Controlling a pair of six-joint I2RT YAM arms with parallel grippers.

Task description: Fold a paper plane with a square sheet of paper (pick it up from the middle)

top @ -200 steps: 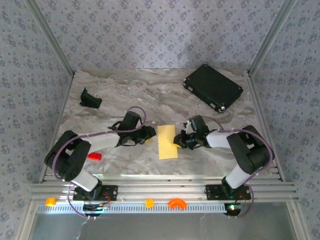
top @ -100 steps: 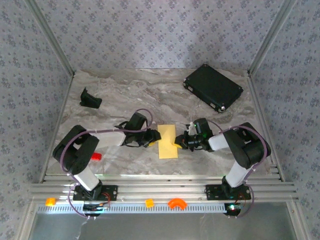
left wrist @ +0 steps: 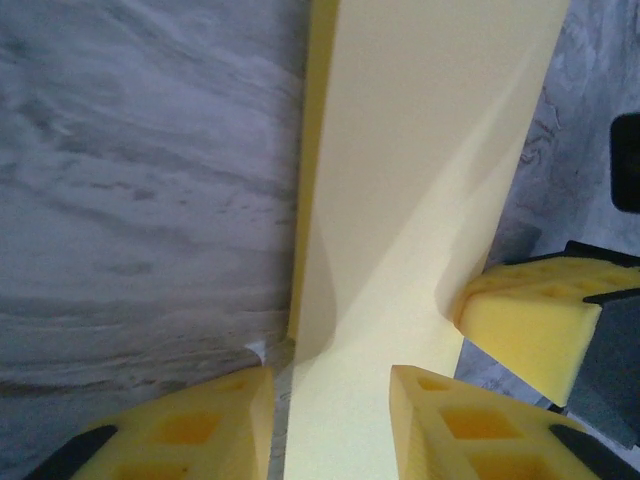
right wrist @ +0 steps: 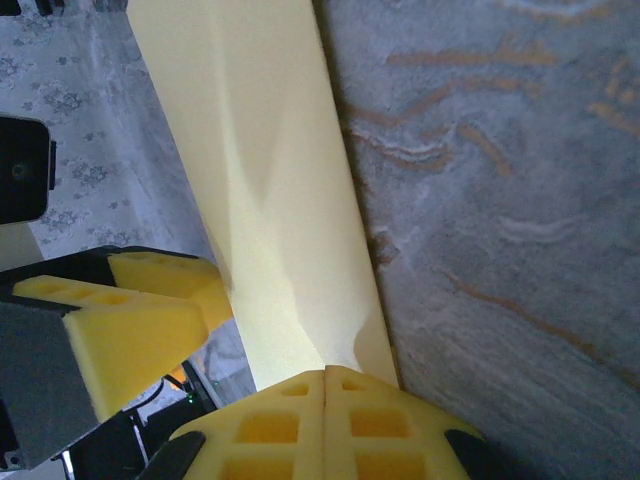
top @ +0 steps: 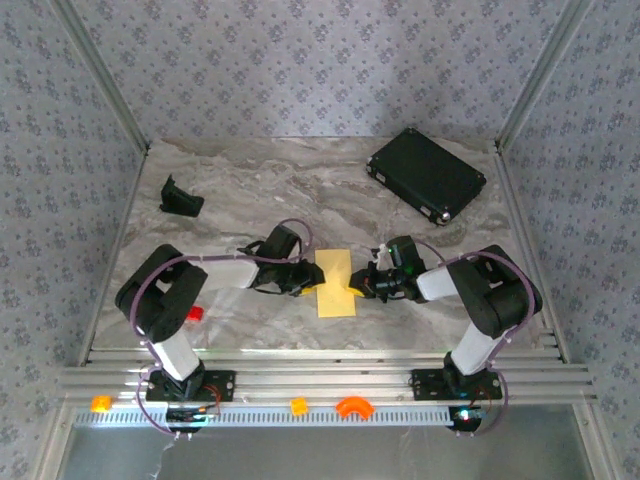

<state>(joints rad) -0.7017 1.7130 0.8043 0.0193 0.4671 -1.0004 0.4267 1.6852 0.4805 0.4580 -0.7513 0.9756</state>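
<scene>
In the top external view, the sheet of paper (top: 335, 283) lies folded into a pale-yellow upright oblong just below the middle of the frame, on the marbled table (top: 250, 180). The left gripper (top: 300, 281) meets its left edge and the right gripper (top: 362, 286) its right edge, both arms reaching in low from the bottom corners. A black case (top: 427, 175) sits at the upper right, well apart from the paper. A small black holder (top: 181, 197) is at the upper left and a red block (top: 195, 314) sits by the left arm.

In the left wrist view, the sheet of paper (left wrist: 420, 170) runs as a long strip from the top of the frame to the bottom. The left gripper (left wrist: 330, 430) has its yellow fingertips (left wrist: 180, 435) set a moderate gap apart, with the strip passing between them. The other arm's yellow finger touches the strip's right edge at the lower right.

In the right wrist view, the sheet of paper (right wrist: 260, 170) slants from the upper left down to the right gripper (right wrist: 327, 385). Its pads (right wrist: 270, 425) are pressed together on the strip's near edge.
</scene>
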